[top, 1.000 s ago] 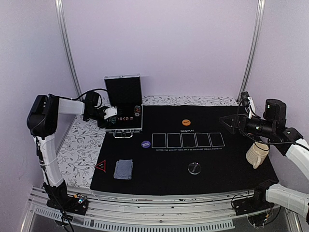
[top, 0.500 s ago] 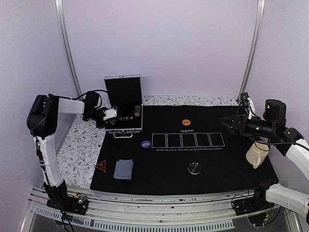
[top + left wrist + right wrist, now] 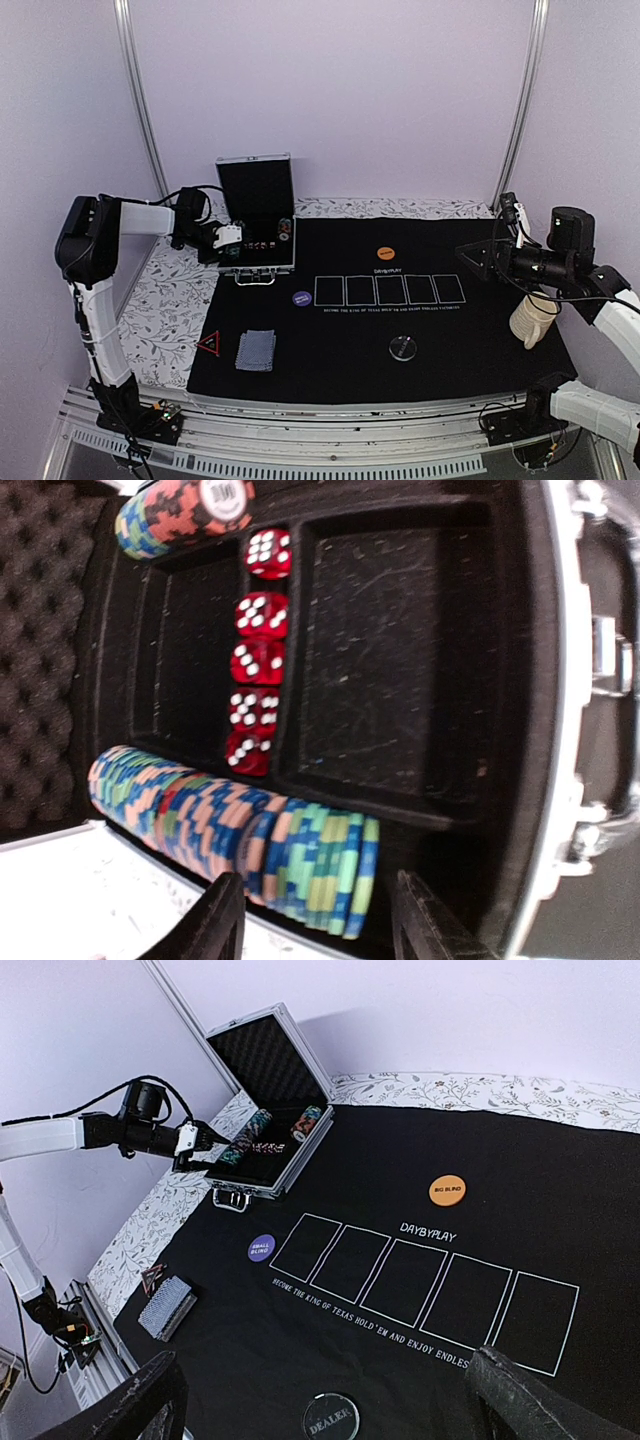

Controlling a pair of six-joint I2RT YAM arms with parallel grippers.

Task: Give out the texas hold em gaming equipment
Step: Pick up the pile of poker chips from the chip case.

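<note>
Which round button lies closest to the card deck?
The purple small-blind button, just left of the printed rectangles; the orange button and clear disc lie farther right.

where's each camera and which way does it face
Top external: above and behind the arms, looking down on mat and case; both arms show.
Left wrist: over the case, facing chips and dice; left hand fingers below.
Right wrist: at the right, facing across the mat; right hand fingers in bottom corners.
Top and right wrist share the orange chip.

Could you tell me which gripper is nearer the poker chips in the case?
Left. The left gripper hangs directly over the poker chips in the open case; the right gripper hovers far off above the mat's right side.
</note>
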